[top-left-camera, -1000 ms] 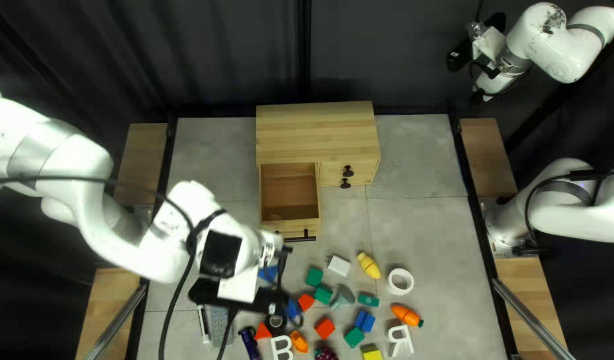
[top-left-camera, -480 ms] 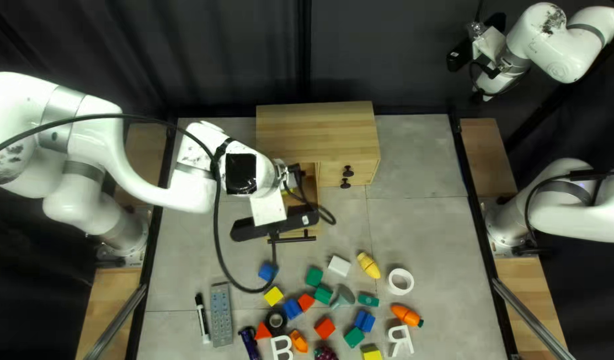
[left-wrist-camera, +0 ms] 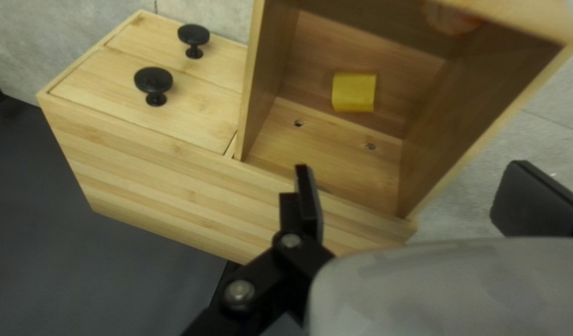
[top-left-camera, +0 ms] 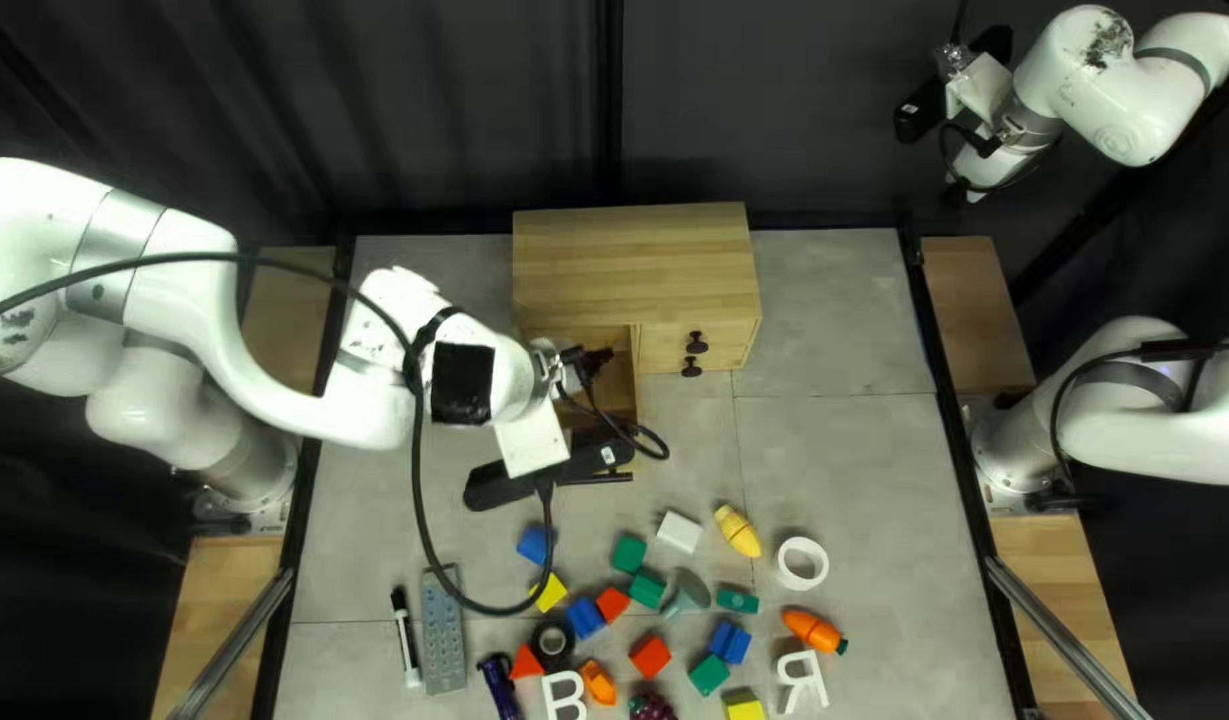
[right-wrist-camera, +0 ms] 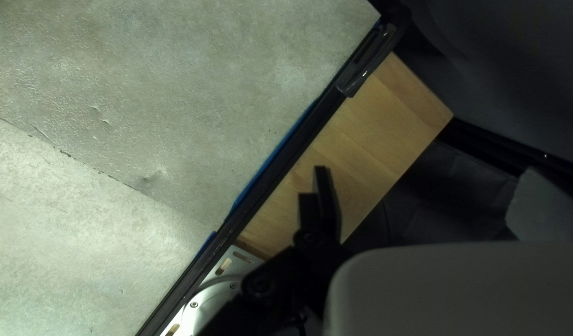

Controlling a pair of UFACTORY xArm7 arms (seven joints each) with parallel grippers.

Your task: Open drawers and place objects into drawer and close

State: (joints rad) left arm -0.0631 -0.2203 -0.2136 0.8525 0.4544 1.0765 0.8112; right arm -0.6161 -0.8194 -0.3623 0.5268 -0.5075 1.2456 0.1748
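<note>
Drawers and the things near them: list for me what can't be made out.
- Closed drawers, left wrist view: contents hidden by their fronts.
- Reddish thing in the open drawer, left wrist view: blurred, so I can't name it.
- Yellow block on the table, top left view: partly hidden by a cable.
- Dark red thing, top left view: cut off by the bottom edge.

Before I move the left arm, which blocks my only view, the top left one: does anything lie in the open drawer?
Observer: Yes, a yellow block lies inside the drawer.
Operator: Anything else showing there?
Observer: A reddish shape towards the drawer's front, too blurred for me to name.
Operator: Is the left pincer holding something?
Observer: No, the left pincer is open and holds nothing.
</note>
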